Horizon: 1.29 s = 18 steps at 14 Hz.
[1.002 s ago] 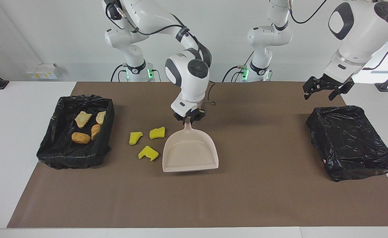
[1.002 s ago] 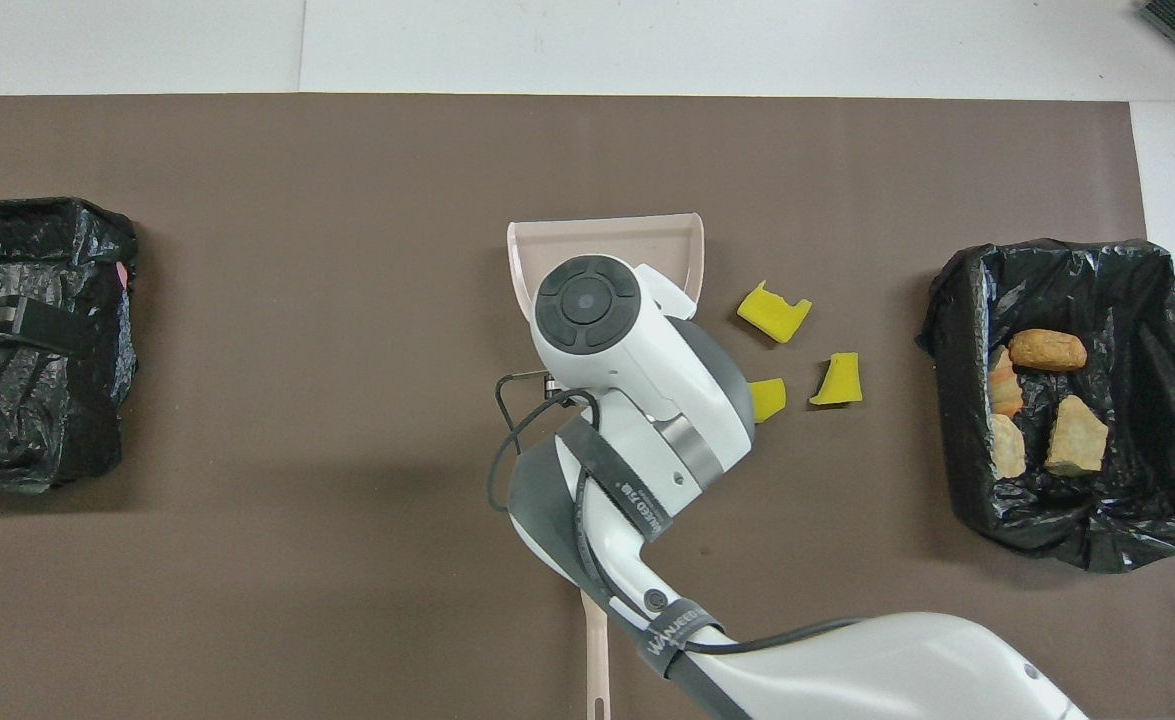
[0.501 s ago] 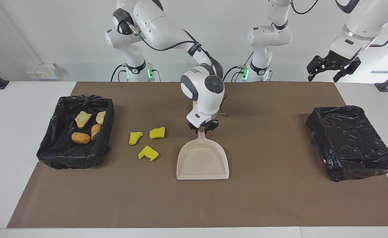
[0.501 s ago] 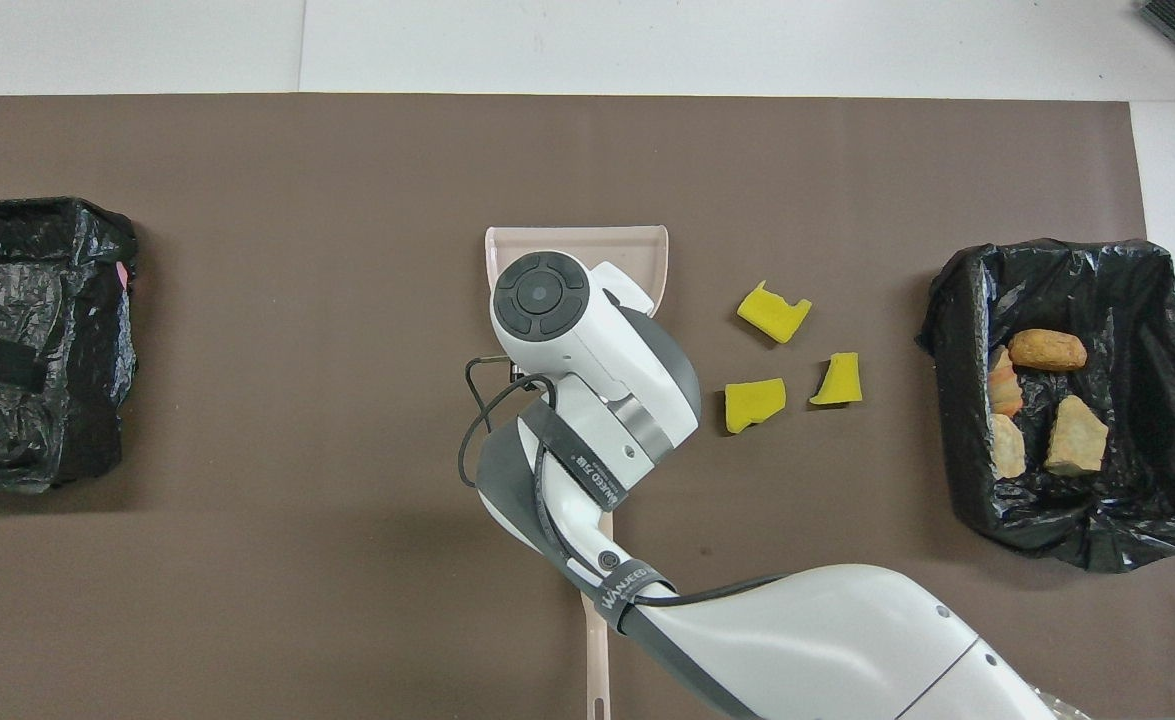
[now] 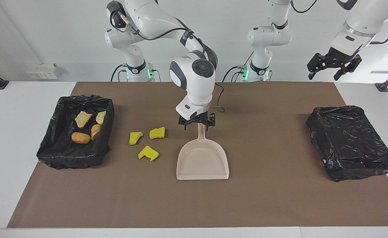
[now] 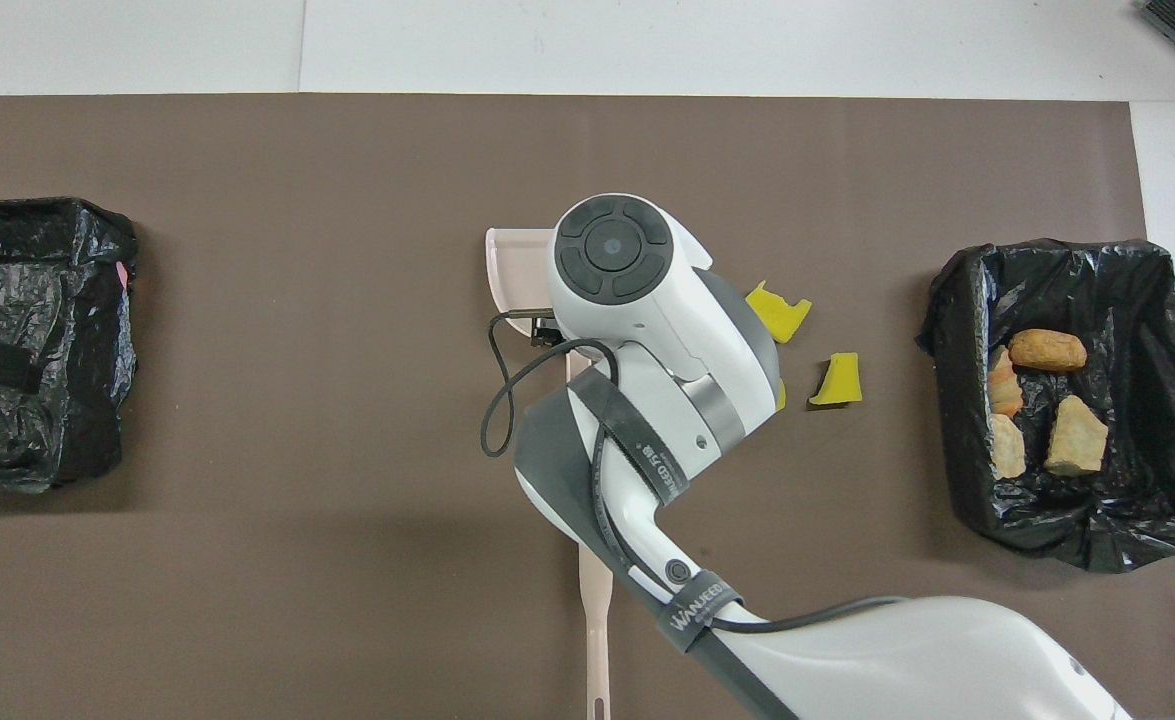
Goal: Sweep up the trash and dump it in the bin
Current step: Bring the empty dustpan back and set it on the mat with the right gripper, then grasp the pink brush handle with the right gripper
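With four tan-orange bread-like chunks (image 5: 87,127) already lying in the black-bag-lined bin (image 5: 50,145) at the right arm's end of the desk, three bright yellow sponge scraps (image 5: 146,141) remain on the brown mat (image 5: 263,198), between that bin and the beige plastic dustpan (image 5: 202,162). Right gripper (image 5: 197,123) hangs just over the dustpan's handle, jaws spread, gripping nothing. Dustpan's long axis runs toward the robots, mouth facing away. Sponges lie sideways of the jaws, toward the right arm's end, so the right arm is nearer. Left gripper (image 5: 333,67) waits high near the second black-lined bin (image 5: 352,142), jaws spread.
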### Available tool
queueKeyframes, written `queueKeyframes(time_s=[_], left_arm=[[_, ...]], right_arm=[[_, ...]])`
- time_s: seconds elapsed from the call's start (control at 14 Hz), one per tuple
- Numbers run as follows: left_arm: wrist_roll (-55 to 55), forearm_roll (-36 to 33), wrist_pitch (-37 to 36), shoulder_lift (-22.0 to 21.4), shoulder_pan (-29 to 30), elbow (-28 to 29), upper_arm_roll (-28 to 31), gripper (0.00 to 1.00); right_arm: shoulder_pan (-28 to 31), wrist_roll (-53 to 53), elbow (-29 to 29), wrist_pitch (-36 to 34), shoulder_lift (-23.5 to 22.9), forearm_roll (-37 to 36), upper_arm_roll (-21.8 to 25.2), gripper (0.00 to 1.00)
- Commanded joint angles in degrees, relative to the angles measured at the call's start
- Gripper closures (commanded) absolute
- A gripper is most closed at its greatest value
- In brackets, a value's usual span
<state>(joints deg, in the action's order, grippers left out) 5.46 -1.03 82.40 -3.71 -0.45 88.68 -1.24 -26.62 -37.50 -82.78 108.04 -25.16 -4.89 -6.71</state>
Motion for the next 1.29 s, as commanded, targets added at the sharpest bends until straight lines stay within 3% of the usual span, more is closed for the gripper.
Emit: queueKeyframes(time_s=[0.0, 0.64, 0.86, 1.22], left_arm=[[-0.01, -0.28, -0.23, -0.33, 0.53, 0.17, -0.16, 0.0], [-0.01, -0.28, -0.23, -0.33, 0.45, 0.17, -0.16, 0.0], [-0.1, -0.28, -0.23, -0.33, 0.53, 0.17, -0.16, 0.0], [-0.1, -0.28, -0.31, -0.33, 0.53, 0.17, -0.16, 0.0]], right_arm=[[1.75, 2.52, -10.35, 0.42, 9.57, 3.82, -0.41, 0.0], [-6.67, -9.49, -43.48, 12.44, 32.34, 4.98, -0.67, 0.0], [-11.51, -13.64, -51.93, 13.86, 38.94, 9.88, -0.67, 0.0], [-18.64, -18.48, -59.24, 20.53, 39.49, 10.16, -0.67, 0.0]])
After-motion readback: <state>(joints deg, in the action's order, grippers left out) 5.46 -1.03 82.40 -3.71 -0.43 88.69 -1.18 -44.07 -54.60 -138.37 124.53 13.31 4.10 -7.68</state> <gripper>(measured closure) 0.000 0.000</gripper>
